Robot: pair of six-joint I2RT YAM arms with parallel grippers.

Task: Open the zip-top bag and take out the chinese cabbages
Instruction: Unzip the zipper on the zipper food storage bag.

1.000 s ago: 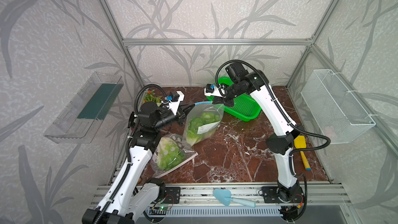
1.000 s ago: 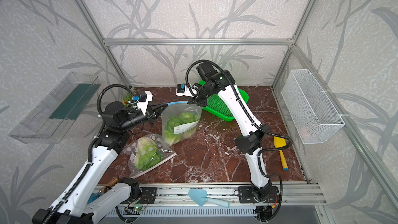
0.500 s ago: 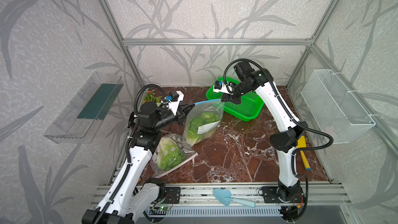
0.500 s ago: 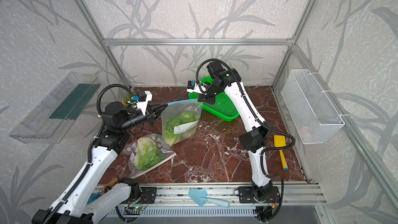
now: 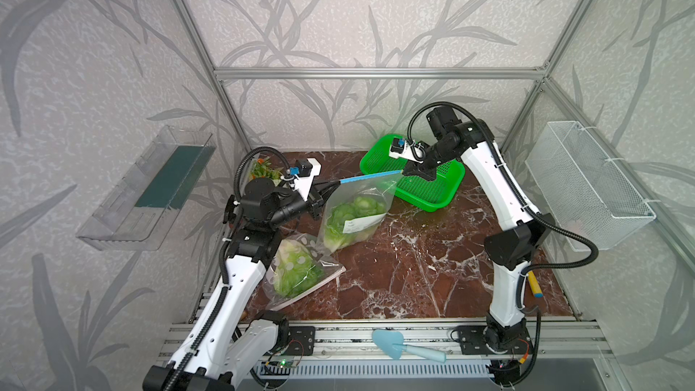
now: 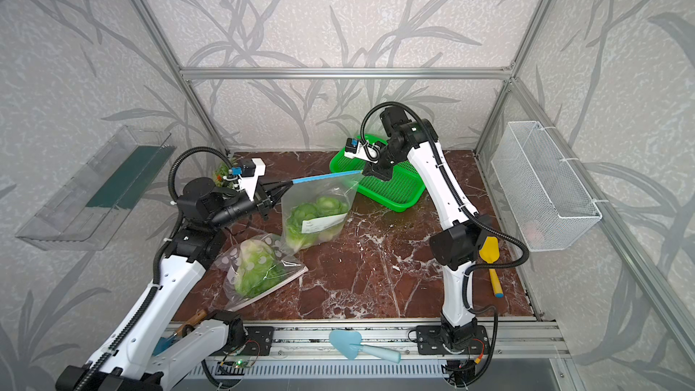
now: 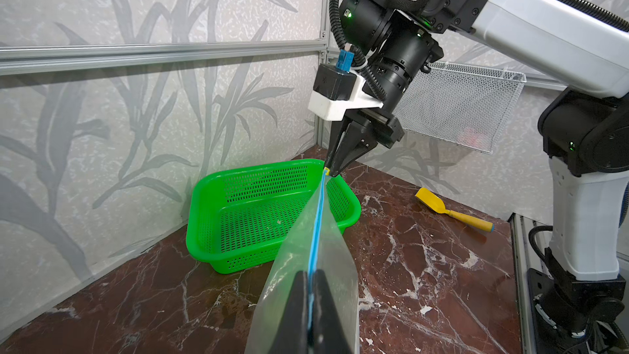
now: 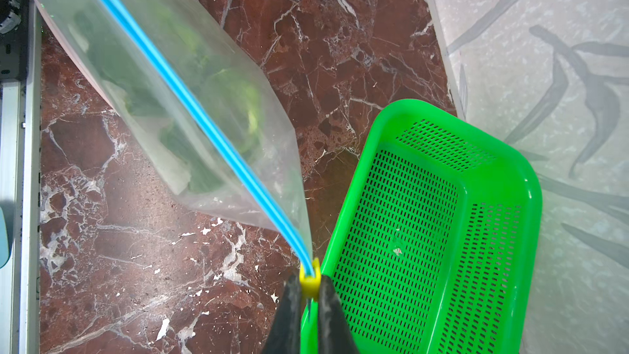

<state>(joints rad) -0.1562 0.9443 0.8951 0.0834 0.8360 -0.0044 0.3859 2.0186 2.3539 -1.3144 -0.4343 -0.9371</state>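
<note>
The clear zip-top bag [image 5: 357, 212] hangs stretched between both grippers above the marble table, its blue zip strip [image 5: 370, 176] pulled taut. The chinese cabbages [image 5: 349, 216] sit inside it as green heads behind a white label, also seen blurred through the plastic [image 8: 238, 97]. My left gripper [image 5: 334, 184] is shut on the zip strip at the bag's left top corner [image 7: 310, 277]. My right gripper [image 5: 404, 172] is shut on the yellow slider [image 8: 309, 280] at the strip's right end, over the edge of the green basket [image 5: 449, 197].
A second clear bag with a leafy green head [image 5: 297, 268] lies by the left arm. Potted flowers [image 5: 263, 169] stand at the back left. A yellow spatula [image 6: 490, 257] lies at the right, and a blue scoop [image 5: 398, 344] rests on the front rail. A wire basket [image 5: 586, 186] hangs on the right wall.
My right gripper has slid to the right along the zip strip with the yellow slider, from about the middle of the strip to the strip's far end. The left arm has stayed put.
</note>
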